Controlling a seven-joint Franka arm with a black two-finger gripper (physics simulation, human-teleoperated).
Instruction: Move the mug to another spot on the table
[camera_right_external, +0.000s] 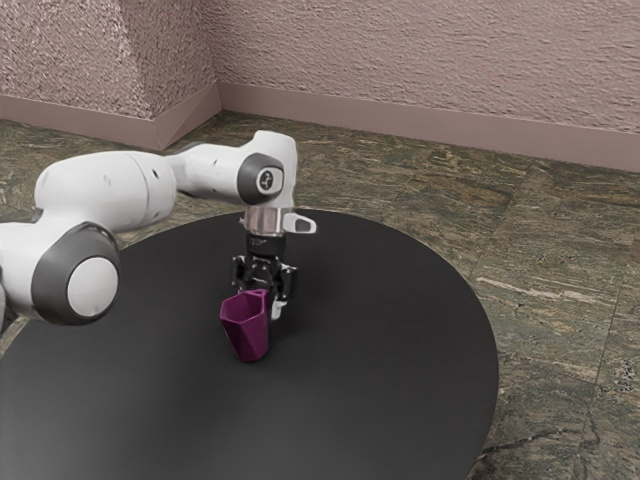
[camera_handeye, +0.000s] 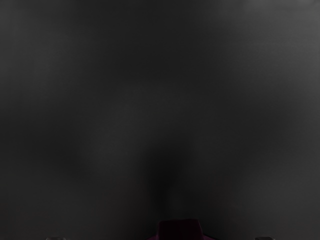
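The mug is directly under the tool, with its rim up against the tool's lower end and its body hanging slightly toward the exterior view's left of the tool. Below the tool lies the round black tabletop. I cannot tell whether the mug's base rests on the tabletop or sits just clear of it. The mug leans a little instead of standing square.

The tool points straight down with its tip at the mug's rim. From these angles I cannot tell whether it is spread, pressed together, or pinching the wall.

The mug is deep purple, with flat faceted sides that taper to a narrower base and a wide open mouth facing up toward the tool. A handle can be made out on the side by the tool. In the wrist view it is a dark purple shape just beneath the tool.

It looks rigid and hollow, so probably light and unlikely to deform under pressure. Its smooth, angled facets could let it slip or swing. The rim wall nearest the tool seems the natural place to hold it, one side inside and one outside. A hold there is off-centre, so the mug will tend to tilt.
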